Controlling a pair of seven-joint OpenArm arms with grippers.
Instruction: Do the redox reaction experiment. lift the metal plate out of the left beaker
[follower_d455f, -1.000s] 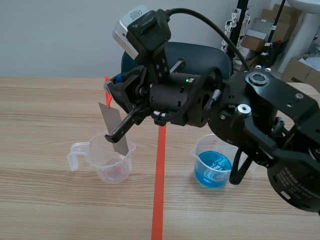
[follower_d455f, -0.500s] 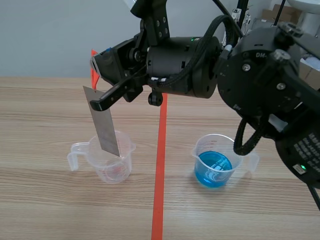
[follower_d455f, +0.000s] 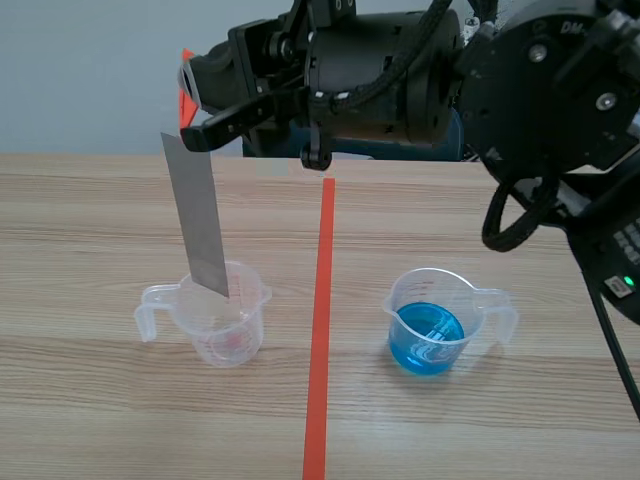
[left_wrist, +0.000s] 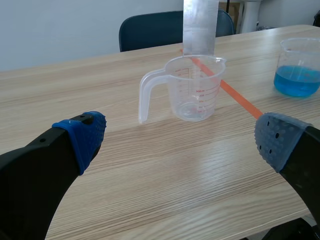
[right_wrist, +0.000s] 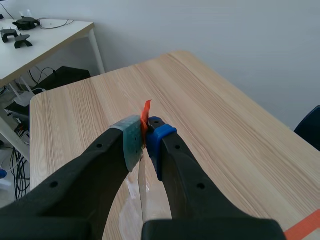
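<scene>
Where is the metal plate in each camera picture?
Scene view: metal plate hangs from the right claw, lower end at the clear beaker's rim.
Left wrist view: upright above that beaker, ahead of the open left claw.
Right wrist view: edge-on, pinched between that claw's pads.
Shared landmark: the orange-red tape line.

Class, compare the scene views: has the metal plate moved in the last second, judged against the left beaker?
Yes. The metal plate has risen: more of it stands above the left beaker, its lower edge now near the rim.
</scene>
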